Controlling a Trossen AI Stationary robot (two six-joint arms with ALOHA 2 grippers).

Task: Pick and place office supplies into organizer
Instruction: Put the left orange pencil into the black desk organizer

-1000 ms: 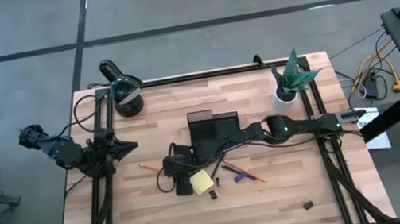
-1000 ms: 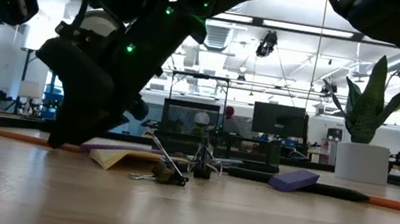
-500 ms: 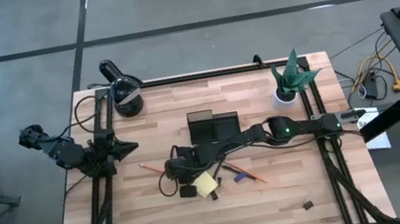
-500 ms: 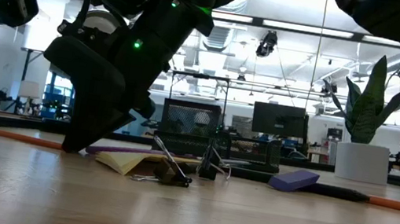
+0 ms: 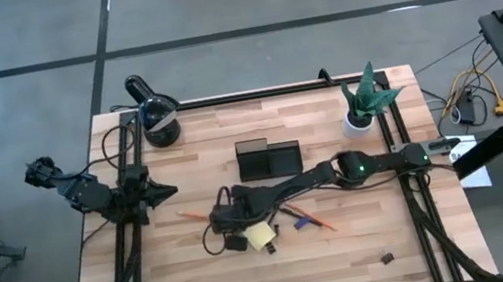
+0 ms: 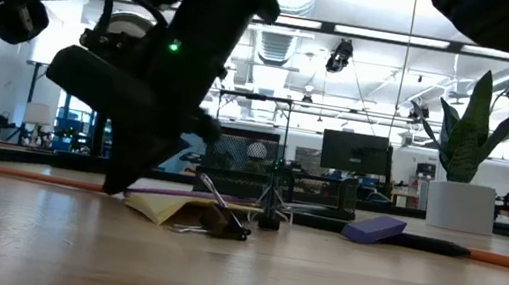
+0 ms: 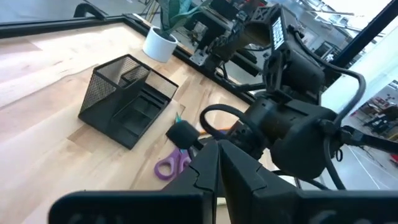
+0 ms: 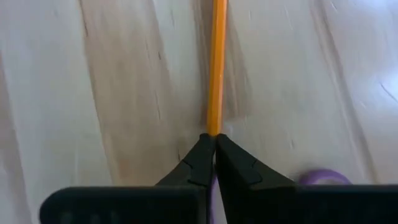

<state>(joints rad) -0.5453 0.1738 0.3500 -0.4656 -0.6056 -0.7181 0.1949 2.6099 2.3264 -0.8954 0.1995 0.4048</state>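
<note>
The right arm reaches across the middle of the desk (image 5: 351, 257), and its pincer (image 8: 214, 144) is down at the wood with the two fingers pressed together on the end of an orange pencil (image 8: 216, 68); the pencil lies flat on the desk and points away from the fingertips. Just beside the pincer lie the purple-handled scissors (image 7: 173, 164), and a yellow sticky-note pad (image 5: 258, 234) with small black clips (image 6: 218, 220) next to it. A small purple block (image 6: 375, 228) lies a little nearer the right edge, and one more tiny clip (image 5: 388, 259) sits alone near the front right corner. The organizer (image 5: 269, 159), a dark mesh box, stands behind the arm, toward the back edge. The left pincer (image 7: 217, 163) waits at the left edge with its fingers shut on nothing.
</note>
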